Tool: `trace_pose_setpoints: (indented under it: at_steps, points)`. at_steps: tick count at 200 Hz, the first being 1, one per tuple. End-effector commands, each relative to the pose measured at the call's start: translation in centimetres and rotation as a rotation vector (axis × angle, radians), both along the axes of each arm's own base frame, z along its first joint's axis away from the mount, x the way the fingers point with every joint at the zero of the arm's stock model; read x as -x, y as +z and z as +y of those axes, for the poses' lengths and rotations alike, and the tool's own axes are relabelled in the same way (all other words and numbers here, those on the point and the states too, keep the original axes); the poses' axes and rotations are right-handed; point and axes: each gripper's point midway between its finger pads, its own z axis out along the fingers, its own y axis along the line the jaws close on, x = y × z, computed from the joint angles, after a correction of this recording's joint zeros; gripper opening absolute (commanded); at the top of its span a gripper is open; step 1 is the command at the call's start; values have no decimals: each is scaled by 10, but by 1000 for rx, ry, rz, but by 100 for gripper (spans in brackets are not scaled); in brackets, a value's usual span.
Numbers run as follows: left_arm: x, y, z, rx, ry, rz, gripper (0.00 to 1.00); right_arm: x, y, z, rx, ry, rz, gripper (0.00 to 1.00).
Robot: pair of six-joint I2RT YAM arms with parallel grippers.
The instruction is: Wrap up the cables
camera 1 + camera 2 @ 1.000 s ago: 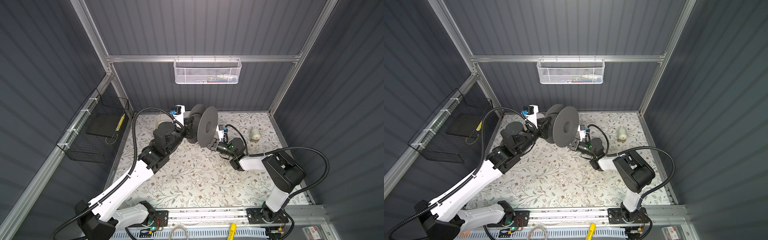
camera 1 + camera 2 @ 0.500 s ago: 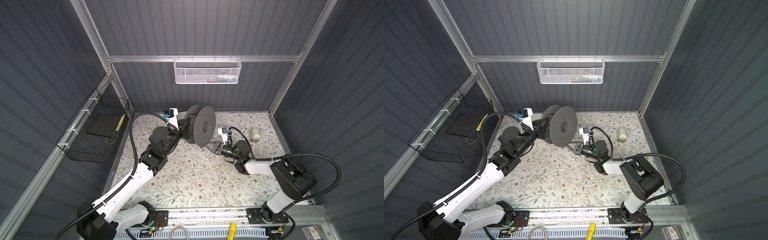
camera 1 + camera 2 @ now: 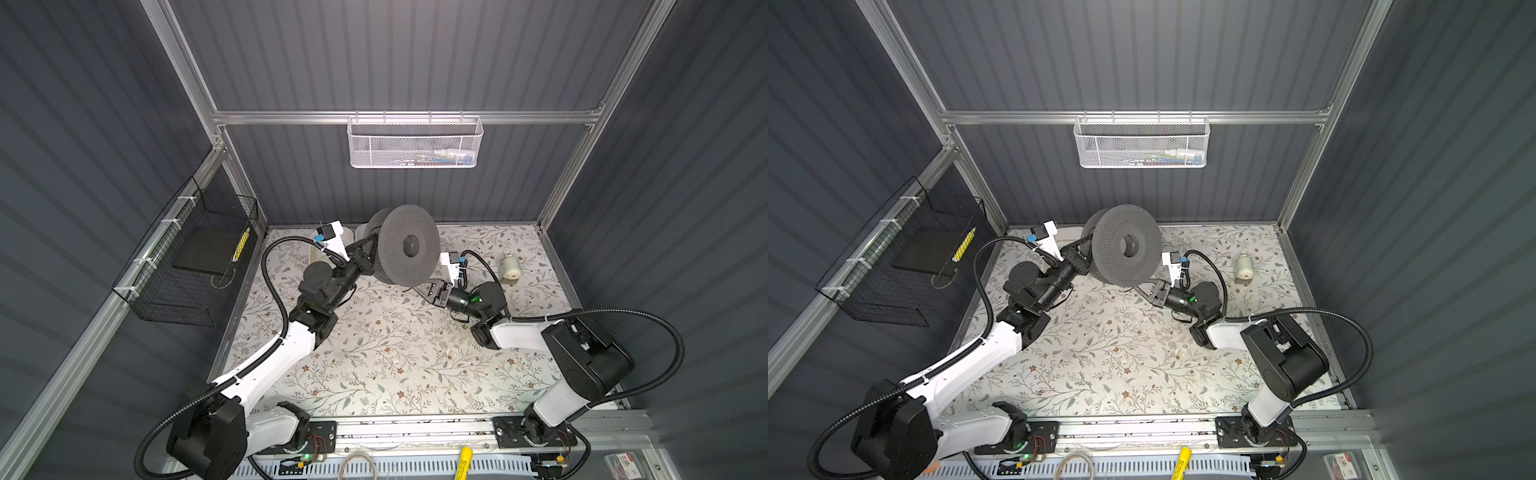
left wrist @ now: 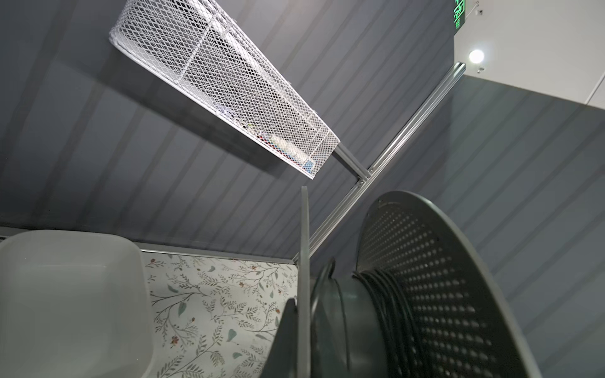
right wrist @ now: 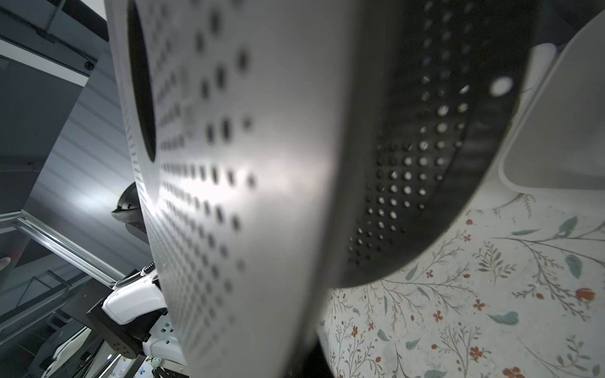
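1. Left tool (image 3: 370, 249) is clamped on the perforated grey spool's (image 3: 409, 245) rear flange, holding it on edge, likely so it can be turned for winding.
2. Right tool (image 3: 428, 286) is closed at the front flange's lower rim, probably steadying it.
3. The black cable (image 4: 389, 304) sits coiled round the hub.
4. No legible writing.

left gripper (image 3: 370, 249): fingertips hidden behind the spool (image 3: 409, 245) flange in both top views
right gripper (image 3: 424, 287): tips tucked under the spool rim, contact unreadable
cables (image 4: 388, 294): few turns on the hub show in the left wrist view, rest cut off
right wrist view: spool face blurred, fills most of frame
white tub (image 4: 65, 294): cropped by frame edge
mesh basket (image 3: 415, 143): contents too small to identify
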Motion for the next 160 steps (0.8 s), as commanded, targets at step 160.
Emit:
trace_pose_setpoints:
  at_steps: [160]
  points:
    - [50,-32,32,363,-84,-64,0,32,-77,-12,118,-17,181,36]
